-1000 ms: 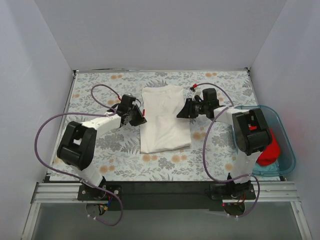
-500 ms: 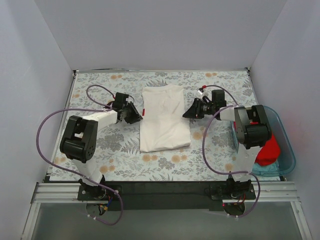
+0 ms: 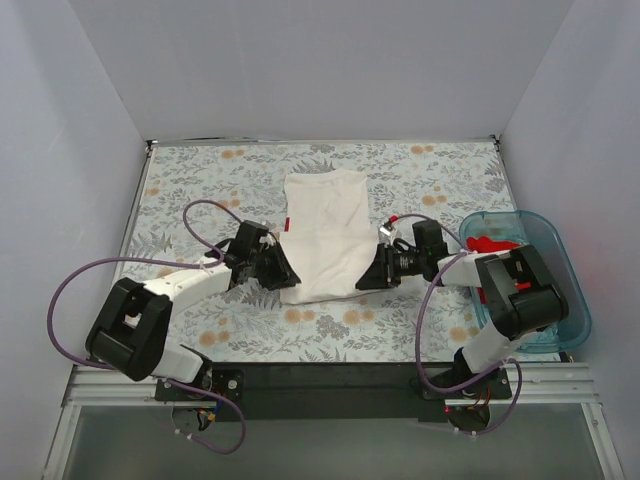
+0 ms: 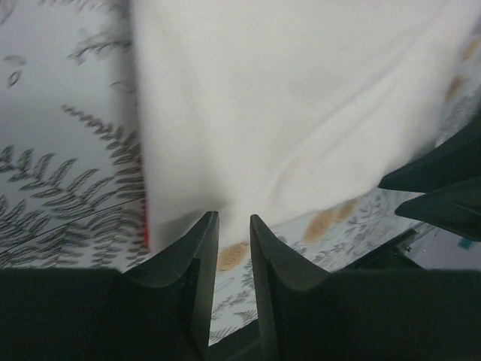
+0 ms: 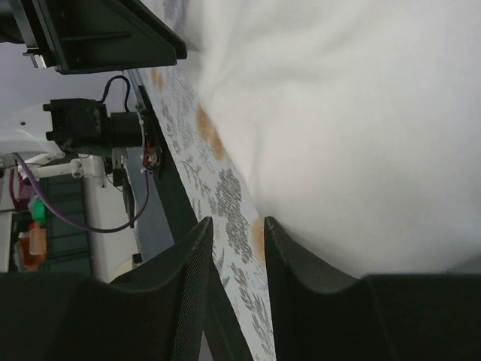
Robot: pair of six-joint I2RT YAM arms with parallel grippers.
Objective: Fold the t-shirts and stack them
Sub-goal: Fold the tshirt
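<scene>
The white t-shirt (image 3: 323,232) lies folded into a long strip in the middle of the floral table (image 3: 200,170), with a small red tag on its left edge. My left gripper (image 3: 284,282) sits low at its near left corner. In the left wrist view (image 4: 234,222) the jaws are narrowly parted with only table between them, tips at the hem of the white cloth (image 4: 285,98). My right gripper (image 3: 363,282) is at the near right corner. In the right wrist view (image 5: 237,226) it is also narrowly open, beside the cloth (image 5: 361,128). The red t-shirt (image 3: 489,244) lies in the tub.
A translucent blue plastic tub (image 3: 572,300) stands at the right table edge, partly covered by my right arm. White walls close in the back and sides. Purple cables loop off both arms. A black rail runs along the near edge.
Both grippers have moved from the shirt's mid sides toward me, down to its near corners. The shirt itself has not visibly moved.
</scene>
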